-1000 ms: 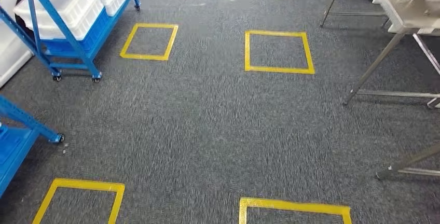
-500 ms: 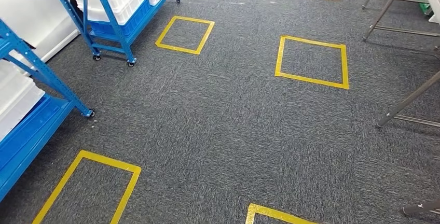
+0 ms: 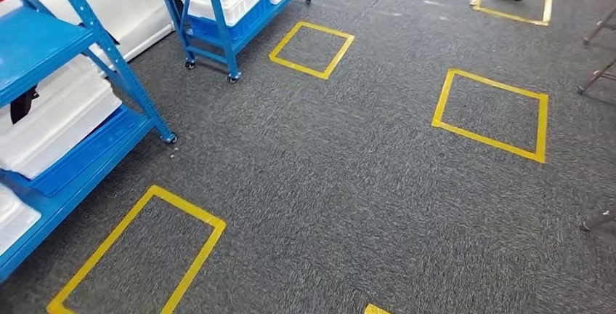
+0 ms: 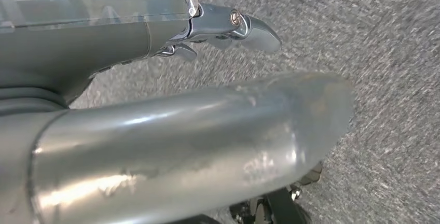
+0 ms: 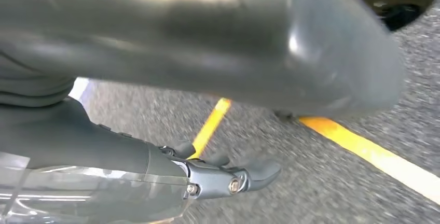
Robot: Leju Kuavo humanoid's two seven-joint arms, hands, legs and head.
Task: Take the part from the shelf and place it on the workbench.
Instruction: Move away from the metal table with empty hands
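Hanging at my sides, both hands carry nothing: left hand [image 4: 171, 110] has its fingers [image 4: 249, 27] loosely apart over carpet, right hand [image 5: 207, 53] the same, fingers [image 5: 244, 175] apart above a yellow tape line [image 5: 363, 149]. Since a second ago the whole head view has swung left, so it's me turning, not the things moving: the tables on the right have slid almost out and the near shelf [image 3: 73, 110] now fills the left edge. I judge this as the approach to the shelf, pick not yet started. Part isn't identifiable; the shelf holds white bins [image 3: 58, 121] and it's likely in one, can't tell which. A second shelf [image 3: 232, 9] stands further back. Tape squares [image 3: 312, 49] mark the carpet [image 3: 327, 198]; a table foot [image 3: 599, 221] sits at the right edge. Nothing blocks the way to the shelf.
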